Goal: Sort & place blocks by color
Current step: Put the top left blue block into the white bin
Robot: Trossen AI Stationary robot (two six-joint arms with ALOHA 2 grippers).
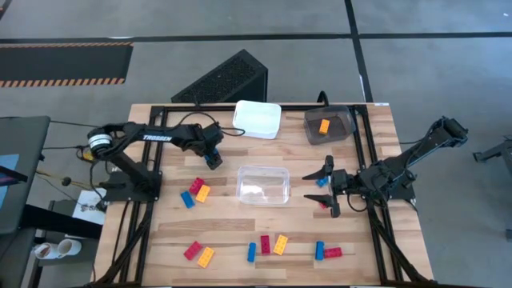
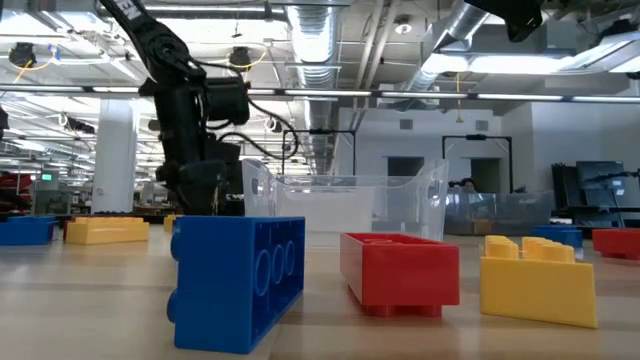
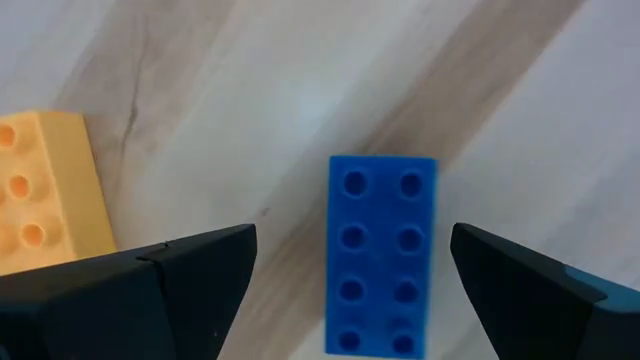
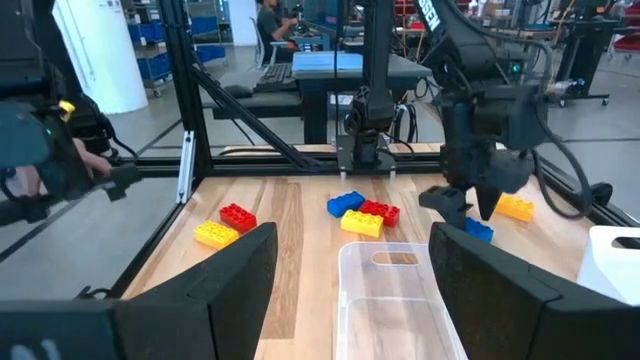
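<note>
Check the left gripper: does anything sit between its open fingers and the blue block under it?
Nothing visible does. In the left wrist view the blue block lies studs-up on bare wood between the open fingers of the left gripper. A yellow-orange block lies off to one side, outside the fingers and apart from the blue one.

Both robot arms are black and made of chunky parts joined together. The left arm (image 1: 152, 138) has white letters on its side and a shiny silver ring near one end. Thin black cables loop off it. The right arm (image 1: 408, 160) is plain black.
</note>
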